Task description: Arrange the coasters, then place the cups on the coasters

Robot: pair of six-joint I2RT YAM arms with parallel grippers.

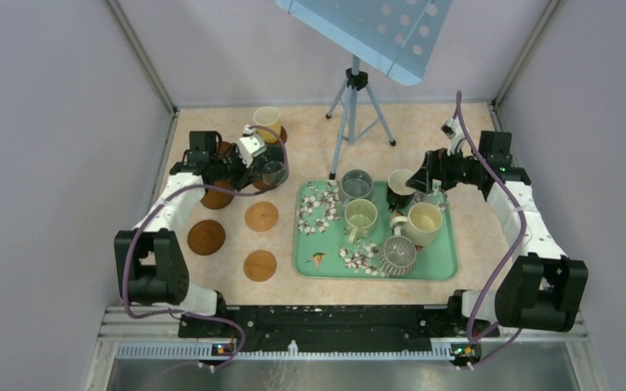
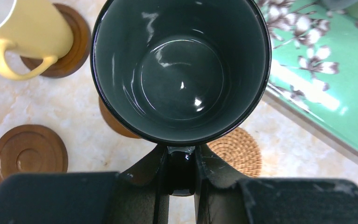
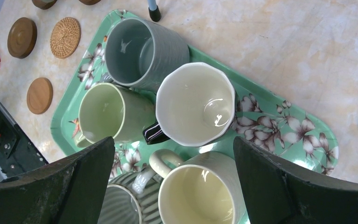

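My left gripper (image 2: pixel 182 156) is shut on the handle of the dark green cup (image 2: pixel 182 70), which it holds upright at the back left (image 1: pixel 271 173). A brown coaster (image 2: pixel 113 123) peeks out from under that cup; I cannot tell whether they touch. The yellow cup (image 2: pixel 25 28) stands on a coaster (image 2: pixel 74 44) behind it. Bare coasters lie nearer: a dark one (image 1: pixel 206 237), a woven one (image 1: pixel 262 216) and a light one (image 1: pixel 260 265). My right gripper (image 3: pixel 173 140) hangs open over the tray's cups: grey (image 3: pixel 140 51), black with white inside (image 3: pixel 196 105), pale green (image 3: pixel 105 114), cream (image 3: pixel 200 193), ribbed grey (image 3: pixel 121 200).
The green floral tray (image 1: pixel 444 265) fills the middle right of the table. A tripod (image 1: pixel 357 106) with a blue panel stands behind it. Grey walls close in the left, right and back sides.
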